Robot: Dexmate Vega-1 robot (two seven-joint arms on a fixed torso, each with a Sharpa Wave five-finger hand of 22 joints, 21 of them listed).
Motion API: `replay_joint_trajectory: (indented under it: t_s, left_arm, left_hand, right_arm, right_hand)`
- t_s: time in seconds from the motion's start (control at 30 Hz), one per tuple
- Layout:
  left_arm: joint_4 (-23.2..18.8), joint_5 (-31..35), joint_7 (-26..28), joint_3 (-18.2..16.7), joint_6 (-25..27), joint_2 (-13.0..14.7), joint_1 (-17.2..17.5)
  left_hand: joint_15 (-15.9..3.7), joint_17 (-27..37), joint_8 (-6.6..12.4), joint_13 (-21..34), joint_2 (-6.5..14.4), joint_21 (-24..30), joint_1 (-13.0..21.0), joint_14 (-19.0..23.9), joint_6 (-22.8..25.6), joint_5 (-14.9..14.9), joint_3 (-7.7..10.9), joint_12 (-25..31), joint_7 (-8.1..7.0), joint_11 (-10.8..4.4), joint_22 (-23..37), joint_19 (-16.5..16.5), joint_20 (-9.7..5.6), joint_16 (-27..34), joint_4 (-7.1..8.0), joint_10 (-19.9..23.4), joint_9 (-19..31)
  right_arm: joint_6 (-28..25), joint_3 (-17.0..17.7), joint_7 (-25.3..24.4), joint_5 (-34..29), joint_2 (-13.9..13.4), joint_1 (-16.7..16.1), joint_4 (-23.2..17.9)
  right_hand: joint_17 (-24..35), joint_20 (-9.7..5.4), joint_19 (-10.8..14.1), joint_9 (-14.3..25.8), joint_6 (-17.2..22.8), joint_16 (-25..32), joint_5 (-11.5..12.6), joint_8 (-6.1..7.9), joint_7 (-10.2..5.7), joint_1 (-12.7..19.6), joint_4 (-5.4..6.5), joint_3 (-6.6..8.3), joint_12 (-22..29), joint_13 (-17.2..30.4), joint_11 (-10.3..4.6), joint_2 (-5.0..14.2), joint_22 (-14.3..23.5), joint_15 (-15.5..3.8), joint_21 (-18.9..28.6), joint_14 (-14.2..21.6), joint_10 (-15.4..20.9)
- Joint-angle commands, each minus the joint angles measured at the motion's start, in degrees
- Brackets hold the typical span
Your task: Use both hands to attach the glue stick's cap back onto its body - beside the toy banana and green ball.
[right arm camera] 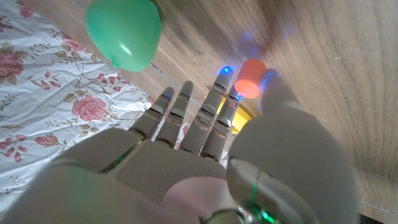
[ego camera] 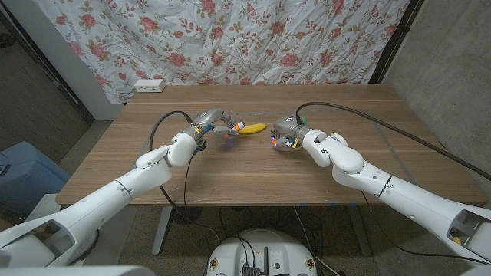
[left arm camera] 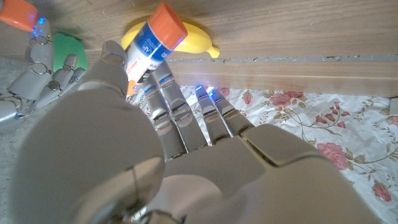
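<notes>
1. The left hand (left arm camera: 155,155) grips the glue stick (left arm camera: 152,43) between thumb and fingers; the tube stands out past the fingertips, its orange end away from the palm.
2. The right hand (right arm camera: 205,162) pinches the orange cap (right arm camera: 250,79) between thumb and fingertips, with the other fingers reaching forward beside it.
3. In the head view the two hands are apart over the wooden table (ego camera: 230,176), with the banana (ego camera: 251,129) between them, so the cap is not yet on the tube.
4. I cannot tell from these pictures which end of the tube is open. If the orange end that shows is the base, the tube would have to be turned first, and it could slip from a light hold.
5. The cap's mouth looks partly covered by the fingers that hold it. A tilted approach would probably jam it on the rim or push it out of the pinch.
6. The cap is small and held only at the fingertips, so a hard push may well knock it onto the table.
7. The banana lies just beyond the left fingertips, nearly touching the tube; a low meeting of the hands could shove it.
8. The green ball (right arm camera: 123,31) sits just ahead of the right hand, and would likely roll if nudged.
</notes>
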Motion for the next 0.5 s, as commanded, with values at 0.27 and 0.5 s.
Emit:
replay_joint_trajectory:
  t_s: [0.27,0.5]
  left_arm:
    - [3.3,-4.7,-1.3,0.9,-1.6,-3.1,-1.8]
    - [2.7,-4.7,-2.3,1.7,-1.0,-3.3,-2.5]
  left_hand:
    - [-7.87,0.0,0.10,0.3,2.7,0.2,1.4,0.5,6.7,0.3,-0.03,0.2,0.43,-3.70,0.1,-0.1,-6.47,0.2,0.25,3.4,0.6]
    - [-7.82,0.0,0.03,0.4,2.8,0.2,1.4,0.5,6.5,0.3,-0.04,0.2,0.61,-3.72,0.1,-0.1,-6.42,0.2,0.21,3.3,0.6]
  right_arm:
    - [-3.4,6.0,-2.1,8.6,-1.7,-2.4,-4.4]
    - [-4.8,8.0,-2.4,12.5,-2.5,-3.0,-5.9]
  right_hand:
    - [0.2,-0.40,-0.3,0.2,1.3,0.2,-0.2,0.30,-0.03,0.8,0.05,-0.60,0.0,0.1,0.09,1.09,0.1,-8.01,-0.3,0.0,1.1]
    - [0.2,-0.39,-0.4,0.2,1.5,0.2,-0.4,0.22,-0.03,0.8,0.12,-0.99,-0.2,0.1,0.10,1.23,0.1,-7.84,-0.3,-0.1,1.4]
